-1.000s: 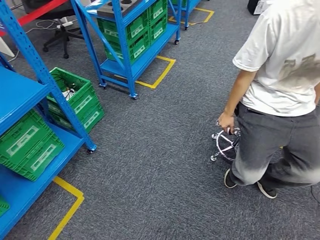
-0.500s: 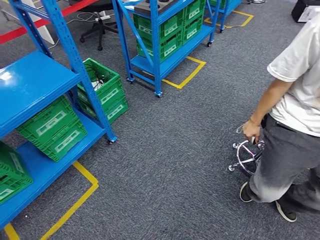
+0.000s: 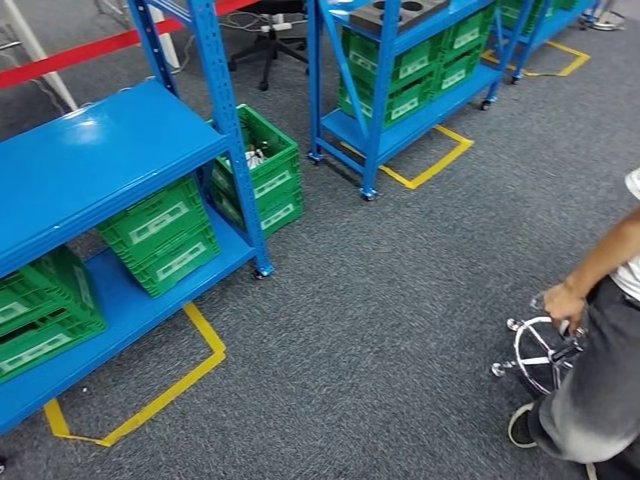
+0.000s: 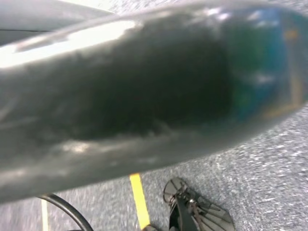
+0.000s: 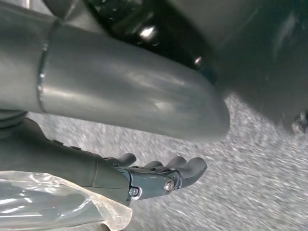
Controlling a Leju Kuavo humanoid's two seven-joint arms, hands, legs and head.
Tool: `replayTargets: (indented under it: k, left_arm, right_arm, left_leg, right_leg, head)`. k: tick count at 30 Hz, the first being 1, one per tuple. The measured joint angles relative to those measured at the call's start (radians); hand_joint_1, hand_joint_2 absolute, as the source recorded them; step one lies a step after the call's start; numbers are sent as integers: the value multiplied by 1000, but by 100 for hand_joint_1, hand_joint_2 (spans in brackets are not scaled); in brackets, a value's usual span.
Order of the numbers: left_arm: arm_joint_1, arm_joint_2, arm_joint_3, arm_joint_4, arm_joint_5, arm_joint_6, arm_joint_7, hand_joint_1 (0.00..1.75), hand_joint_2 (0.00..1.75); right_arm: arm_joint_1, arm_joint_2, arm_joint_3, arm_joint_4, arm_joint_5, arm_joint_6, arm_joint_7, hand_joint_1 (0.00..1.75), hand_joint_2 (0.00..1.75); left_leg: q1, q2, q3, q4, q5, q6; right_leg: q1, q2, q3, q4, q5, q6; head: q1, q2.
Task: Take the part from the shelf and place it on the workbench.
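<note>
A grey block with round holes [image 3: 398, 12] lies on the top level of the far blue shelf [image 3: 377, 100] in the head view; it may be the part. The near blue shelf [image 3: 98, 150] at the left has a bare middle level and green crates [image 3: 160, 235] on its lowest level. In the right wrist view my right hand [image 5: 163, 175] hangs over the grey carpet with its fingers [image 5: 188, 166] stretched out and nothing in them. Crumpled clear plastic [image 5: 54, 202] lies along that wrist.
A person [image 3: 604, 330] at the right edge bends over a chrome stool base [image 3: 540, 355]. A green crate [image 3: 260, 170] stands on the floor between the shelves. Yellow tape [image 3: 173, 385] marks the shelf bays. An office chair [image 3: 272, 40] stands behind.
The whole head picture has slid to the right, so the camera has turned left. The near shelf now fills more of the left and the person sits at the right edge.
</note>
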Motion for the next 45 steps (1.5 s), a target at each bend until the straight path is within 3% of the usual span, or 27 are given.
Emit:
replayTargets:
  k: [3,4,6,8,10,11,13,15,17,19,20,22,24,25,26,28,30,32,33,34,35,37,39,41,42,43,45]
  left_arm:
    - [1,-1,13,8,18,4,15,0,0]
    - [1,0,19,9,20,5,20,0,0]
    - [2,2,26,11,22,7,22,0,0]
    - [-2,3,27,12,23,7,22,0,0]
    - [-4,4,27,12,24,7,21,0,0]
    - [-4,4,27,13,24,7,20,0,0]
    - [-1,6,30,17,32,0,20,0,0]
    - [-3,7,38,20,49,-15,20,0,0]
    - [-9,7,49,22,68,-25,14,0,0]
    - [-11,7,59,23,81,-25,8,0,0]
    - [-9,7,64,24,83,-24,6,0,0]
    - [-9,6,69,26,78,-24,14,0,0]
    - [-12,6,70,30,69,-30,28,0,0]
    - [-13,6,71,31,66,-33,33,0,0]
    - [-13,7,71,33,64,-34,36,0,0]
    - [-13,8,71,34,64,-33,39,0,0]
    - [-14,8,72,35,61,-34,37,0,0]
    - [-16,10,71,36,52,-36,32,0,0]
    - [-17,11,71,36,45,-37,29,0,0]
    - [-17,15,70,38,39,-38,24,0,0]
    - [-16,18,70,40,35,-39,19,0,0]
    - [-19,28,68,47,32,-43,7,0,0]
    - [-27,34,65,53,30,-45,-4,0,0]
    - [-30,39,60,58,27,-44,-10,0,0]
    - [-29,42,58,61,26,-43,-11,0,0]
    - [-28,44,56,63,24,-42,-11,0,0]
    - [-28,49,51,67,20,-39,-11,0,0]
  right_arm:
    - [6,-1,0,2,-1,4,-6,0,0]
    - [6,0,0,3,0,1,-8,0,0]
    - [7,2,1,4,2,-5,-13,0,0]
    - [9,3,1,4,4,-8,-17,0,0]
    - [11,4,1,4,5,-9,-18,0,0]
    - [11,4,1,4,5,-9,-18,0,0]
    - [8,4,2,4,11,-8,-19,0,0]
    - [5,4,8,4,29,-1,-17,0,0]
    - [0,4,18,4,48,9,-17,0,0]
    - [-11,3,27,3,56,19,-17,0,0]
    - [-18,2,31,2,57,23,-15,0,0]
    - [-29,0,38,1,61,35,-10,0,0]
    - [-31,-3,44,1,67,46,-3,0,0]
    - [-29,-3,47,1,67,48,0,0,0]
    - [-27,-4,49,1,64,48,3,0,0]
    - [-22,-3,50,1,56,46,4,0,0]
    - [-19,-3,51,2,47,46,4,0,0]
    - [-15,-3,50,3,35,51,2,0,0]
    - [-14,-3,49,4,30,57,0,0,0]
    - [-13,-3,49,4,31,63,-3,0,0]
    - [-12,-2,49,4,35,69,-5,0,0]
    - [-8,-1,51,4,50,82,-7,0,0]
    - [-5,-1,54,4,59,99,1,0,0]
    - [-4,-1,57,5,64,120,12,0,0]
    - [-5,-2,59,5,66,129,16,0,0]
    - [-7,-2,60,5,68,140,20,0,0]
    - [-11,-2,61,5,71,160,28,0,0]
  left_leg:
    - [4,-70,-3,11,-7,-23]
    - [6,-82,-7,15,-9,-33]
    - [6,-55,-26,49,-29,-47]
    - [4,-3,-75,156,-84,-54]
    - [7,16,-130,270,-124,-59]
    - [7,19,-140,288,-120,-60]
    - [8,30,-106,215,-61,-56]
    - [-1,74,-45,88,-8,-46]
    - [-10,106,-19,31,-2,-37]
    - [-12,89,-20,24,-4,-27]
    - [-10,79,-19,20,-1,-22]
    - [-4,58,-16,11,5,-11]
    - [-2,32,-16,9,6,-5]
    - [-1,18,-16,10,6,-4]
    - [-1,3,-15,10,6,-3]
    - [-1,-26,-11,11,4,-4]
    - [-2,-50,-11,14,1,-10]
    - [-1,-73,-17,18,0,-20]
    - [0,-85,-21,18,2,-27]
    - [3,-96,-24,17,5,-34]
    - [4,-90,-26,18,4,-40]
    - [2,-43,-44,60,-23,-51]
    - [3,9,-95,174,-82,-62]
    - [8,20,-142,275,-118,-68]
    - [9,21,-144,284,-111,-69]
    - [9,24,-129,255,-87,-69]
    - [5,58,-64,129,-23,-62]
  right_leg:
    - [-7,58,74,-191,112,-7]
    - [-10,67,94,-230,123,-15]
    - [-11,38,103,-238,123,-34]
    - [-9,8,108,-241,120,-45]
    - [-6,-24,112,-240,114,-50]
    - [-5,-38,115,-240,112,-51]
    - [-5,-61,123,-240,105,-49]
    - [-2,-82,130,-240,96,-40]
    - [3,-104,132,-241,88,-29]
    - [5,-124,143,-246,84,-19]
    - [4,-118,147,-245,80,-14]
    - [2,-67,122,-188,44,-5]
    - [0,-14,50,-52,-14,-2]
    - [1,-5,14,8,-29,-1]
    - [1,-2,-7,33,-23,-1]
    - [0,5,1,-24,41,-3]
    - [-5,47,45,-149,111,-7]
    - [-9,88,77,-220,131,-12]
    - [-7,94,83,-228,126,-17]
    - [-7,83,88,-232,127,-22]
    - [-7,71,90,-236,130,-28]
    - [-9,43,97,-243,132,-41]
    - [-7,10,103,-245,128,-49]
    - [-5,-23,106,-245,124,-52]
    - [-5,-36,108,-245,122,-52]
    - [-4,-49,111,-245,120,-51]
    - [-2,-72,119,-244,113,-46]
  head:
    - [-1,0]
    - [-1,0]
    - [-7,0]
    - [-13,0]
    - [-14,0]
    - [-14,0]
    - [-14,0]
    - [-15,0]
    - [-14,0]
    - [-14,0]
    - [-13,0]
    - [-9,0]
    - [-4,0]
    - [-4,0]
    - [-4,0]
    - [-4,0]
    - [-4,0]
    - [-5,0]
    - [-6,0]
    - [-6,0]
    - [-6,0]
    - [-12,0]
    - [-18,0]
    - [-18,0]
    - [-18,0]
    - [-18,0]
    - [-18,0]
